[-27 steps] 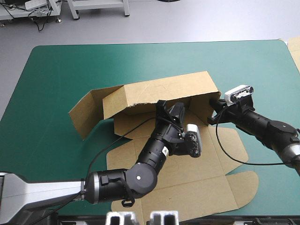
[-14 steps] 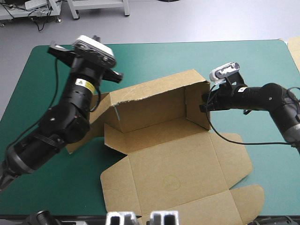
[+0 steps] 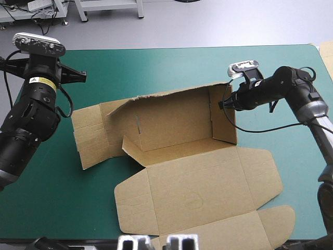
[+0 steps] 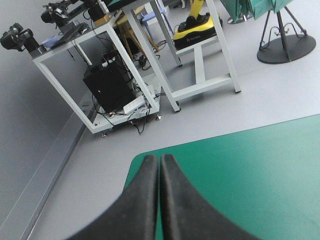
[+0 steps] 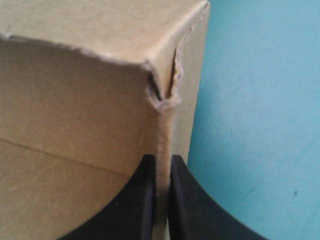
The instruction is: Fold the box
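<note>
The brown box (image 3: 171, 122) lies mid-table with its back wall and right side wall raised. Its left flaps lie out toward the table's left, and the big lid panel (image 3: 203, 192) rests flat toward the front edge. My right gripper (image 3: 221, 104) is shut on the top edge of the right side wall, near the back corner. In the right wrist view the black fingers (image 5: 161, 200) pinch that board edge (image 5: 165, 130) just under a torn corner. My left arm (image 3: 31, 109) is raised off to the box's left. Its gripper (image 4: 160, 167) is shut on nothing, pointing past the table's corner.
Bare teal-green cover (image 3: 156, 67) runs behind the box and along the left side (image 3: 52, 182). A strip of pale board (image 3: 327, 54) shows at the table's far right corner. The lid's front flaps reach the front edge.
The left arm has swung from over the box's middle up and away to the left. The box's back wall has opened out and its left flaps dropped flat. The right gripper kept its hold.
</note>
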Controlling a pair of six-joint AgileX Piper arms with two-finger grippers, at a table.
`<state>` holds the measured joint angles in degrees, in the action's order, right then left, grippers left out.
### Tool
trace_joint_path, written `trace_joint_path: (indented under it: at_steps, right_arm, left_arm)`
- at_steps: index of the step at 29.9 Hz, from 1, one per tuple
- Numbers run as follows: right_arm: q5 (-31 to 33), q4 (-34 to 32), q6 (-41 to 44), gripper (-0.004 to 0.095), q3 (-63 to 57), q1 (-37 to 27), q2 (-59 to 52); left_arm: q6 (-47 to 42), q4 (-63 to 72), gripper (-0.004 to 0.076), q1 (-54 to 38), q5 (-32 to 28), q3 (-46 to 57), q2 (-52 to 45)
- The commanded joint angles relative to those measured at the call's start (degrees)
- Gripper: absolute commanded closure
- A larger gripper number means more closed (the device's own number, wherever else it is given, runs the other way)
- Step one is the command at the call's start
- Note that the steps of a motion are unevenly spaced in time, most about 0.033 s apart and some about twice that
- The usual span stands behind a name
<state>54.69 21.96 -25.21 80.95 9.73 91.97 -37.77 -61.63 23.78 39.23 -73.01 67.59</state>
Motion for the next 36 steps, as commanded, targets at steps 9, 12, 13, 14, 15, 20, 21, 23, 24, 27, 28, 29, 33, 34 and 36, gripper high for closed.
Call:
trace_joint_path:
  at_steps: [9,12,13,14,15,20,21,23,24,27,28,29,33,34,36]
  right_arm:
    - [-5.5,-0.8,-3.1,0.0562,3.8,0.0,7.5]
    - [-5.0,-0.9,-4.8,0.0529,5.6,0.0,7.5]
    - [-3.9,-0.9,-5.1,0.0529,6.6,0.0,7.2]
    - [-2.5,-0.9,-5.1,0.0529,8.1,0.0,7.0]
    - [-1.2,-1.1,-5.1,0.0529,10.0,0.0,6.5]
    - [6.8,-2.9,-3.8,0.0530,19.9,0.0,3.9]
    - [8.3,-3.1,-3.5,0.0530,21.7,0.0,3.4]
    - [10.9,-4.4,0.8,0.0530,25.0,0.0,2.4]
    - [12.1,-5.5,2.9,0.0530,26.3,0.0,2.2]
    - [17.3,-9.3,6.2,0.0530,30.1,0.0,1.8]
    - [17.3,-10.3,7.1,0.0530,30.4,0.0,1.6]
    - [17.3,-10.9,8.2,0.0530,30.4,0.0,1.3]
    - [17.3,-11.1,10.1,0.0530,30.1,0.0,1.5]
    - [17.3,-11.1,10.1,0.0530,29.8,0.0,1.9]
    - [17.3,-11.5,10.1,0.0530,29.0,0.0,3.0]
  left_arm:
    - [3.8,1.5,0.0724,-0.3,-2.1,-1.8,0.2]
    - [4.8,3.4,0.0724,-0.3,-1.6,-1.8,1.2]
    - [4.8,3.8,0.0724,-0.3,-1.4,-1.8,1.5]
    - [4.8,4.1,0.0724,-0.3,-1.0,-1.8,1.9]
    - [4.8,4.2,0.0724,-0.3,-0.4,-1.8,2.4]
    - [4.8,5.1,0.0724,-0.3,4.5,-1.8,3.8]
    - [5.0,5.2,0.0724,-0.3,5.1,-1.8,4.0]
    - [5.6,5.8,0.0724,-0.3,5.9,-1.8,4.4]
    - [5.8,6.5,0.0724,-1.1,6.3,-1.8,4.5]
    - [9.0,15.2,0.0724,-5.7,6.4,-1.8,4.6]
    - [11.2,18.5,0.0724,-8.3,6.4,-1.8,4.6]
    - [14.6,23.3,0.0724,-10.9,6.5,-1.8,4.6]
    - [28.6,45.0,0.0724,-21.3,8.6,-1.8,4.6]
    - [31.3,49.1,0.0724,-23.4,9.8,-1.8,4.7]
    - [37.3,57.6,0.0724,-28.2,13.1,-1.8,5.3]
